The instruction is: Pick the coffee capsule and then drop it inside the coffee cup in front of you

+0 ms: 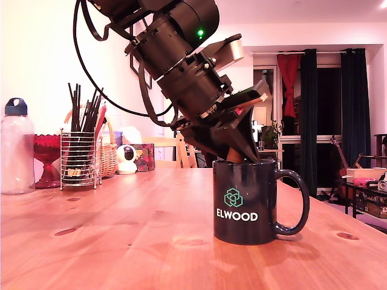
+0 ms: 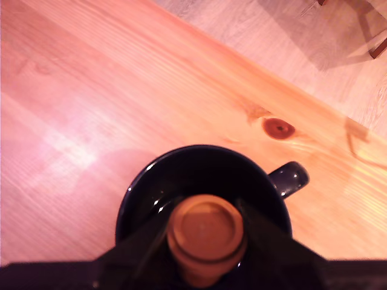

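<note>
1. The black end effector (image 1: 237, 158) angles steeply down from the arm, its tips at the mouth of the glossy black-navy ceramic mug (image 1: 245, 202) with white "ELWOOD" lettering and a teal hexagonal logo.
2. Its two dark fingers (image 2: 140, 240) are closed onto the small tan-brown tapered coffee capsule (image 2: 207, 240), one on each side of the pod, so the end effector holds the capsule.
3. In the wrist view the capsule shows its round flat face and sits between the fingers, directly over the mug's dark opening, inside the circle of the rim (image 2: 199, 148).
4. In the exterior view only a brown sliver of the capsule (image 1: 234, 156) shows between the fingertips, just above the rim.
5. The mug stands upright on the pale wooden bench (image 1: 121, 229) directly beneath the end effector, its loop handle (image 1: 295, 202) pointing to the exterior view's right.
6. Well apart from the end effector, toward the exterior view's left, stand a wire holder of dark sticks (image 1: 80, 154), a red glass bowl (image 1: 47, 158) and a clear bottle with a dark cap (image 1: 16, 148).
</note>
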{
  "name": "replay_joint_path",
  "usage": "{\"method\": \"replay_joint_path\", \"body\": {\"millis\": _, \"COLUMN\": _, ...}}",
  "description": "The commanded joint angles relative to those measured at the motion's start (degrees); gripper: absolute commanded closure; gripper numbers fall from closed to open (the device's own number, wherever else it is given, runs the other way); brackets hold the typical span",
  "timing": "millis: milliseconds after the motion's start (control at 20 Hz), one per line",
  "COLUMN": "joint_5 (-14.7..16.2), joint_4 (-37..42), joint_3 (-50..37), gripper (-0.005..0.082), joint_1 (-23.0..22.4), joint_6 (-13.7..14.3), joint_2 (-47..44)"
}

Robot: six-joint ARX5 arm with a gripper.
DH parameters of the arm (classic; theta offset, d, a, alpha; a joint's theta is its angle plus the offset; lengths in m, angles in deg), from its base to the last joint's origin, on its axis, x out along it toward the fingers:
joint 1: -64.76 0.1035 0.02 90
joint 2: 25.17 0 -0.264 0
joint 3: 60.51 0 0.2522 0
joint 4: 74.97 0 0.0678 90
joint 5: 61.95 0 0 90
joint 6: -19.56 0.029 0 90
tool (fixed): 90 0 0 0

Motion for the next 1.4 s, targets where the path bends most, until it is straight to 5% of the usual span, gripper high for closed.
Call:
{"method": "replay_joint_path", "body": {"millis": 0, "joint_5": 0.09, "joint_4": -0.15, "joint_3": 0.46, "gripper": 0.0038, "joint_1": -0.2, "joint_6": 0.0, "joint_2": -0.96}}
{"method": "replay_joint_path", "body": {"millis": 50, "joint_5": 0.17, "joint_4": -1.01, "joint_3": 0.46, "gripper": -0.0019, "joint_1": -0.22, "joint_6": -0.74, "joint_2": -0.96}}
{"method": "replay_joint_path", "body": {"millis": 500, "joint_5": 2.71, "joint_4": -3.19, "joint_3": 0.52, "gripper": 0.0022, "joint_1": -0.2, "joint_6": -1.27, "joint_2": -0.15}}
{"method": "replay_joint_path", "body": {"millis": 650, "joint_5": 3.3, "joint_4": -3.48, "joint_3": 0.52, "gripper": 0.0183, "joint_1": -0.17, "joint_6": -1.29, "joint_2": 1.4}}
{"method": "replay_joint_path", "body": {"millis": 950, "joint_5": 3.5, "joint_4": -3.58, "joint_3": 0.52, "gripper": 0.0669, "joint_1": 0.17, "joint_6": -1.6, "joint_2": 6.14}}
{"method": "replay_joint_path", "body": {"millis": 1350, "joint_5": 3.43, "joint_4": -3.8, "joint_3": 0.52, "gripper": 0.0714, "joint_1": 1.18, "joint_6": -4.48, "joint_2": 8.26}}
